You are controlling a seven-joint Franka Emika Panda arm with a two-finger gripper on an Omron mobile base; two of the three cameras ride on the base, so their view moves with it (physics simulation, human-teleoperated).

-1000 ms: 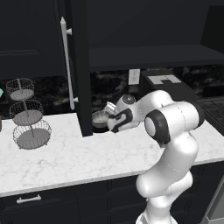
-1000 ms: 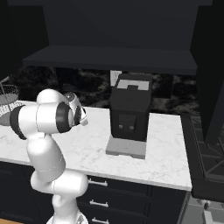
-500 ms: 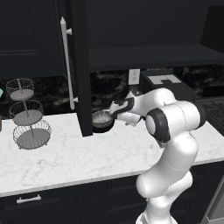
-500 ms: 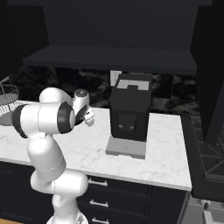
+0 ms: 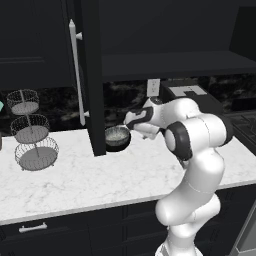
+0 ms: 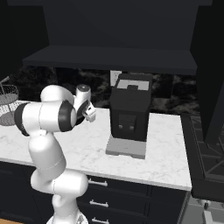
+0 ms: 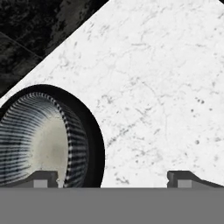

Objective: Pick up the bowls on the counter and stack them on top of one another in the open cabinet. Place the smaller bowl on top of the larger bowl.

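The smaller bowl [image 7: 41, 138] is sitting on the table [image 5: 100, 180] near its back edge, just beside the open cabinet [image 5: 92, 75] door's lower end; in the hand view it is lying off to one side of the jaws — one fingertip is overlapping its striped inside, the other is standing over bare marble, so the jaws are spread wide and grasping nothing; the gripper [image 5: 131, 121] is reaching sideways toward the bowl with the arm folded low, elbow out toward the front edge; the coming grasp, as I judge it, is calling for a shift toward the bowl's rim.

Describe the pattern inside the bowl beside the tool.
Pale centre, dark-and-light radial stripes up the wall of the bowl, dark rim; hand view.
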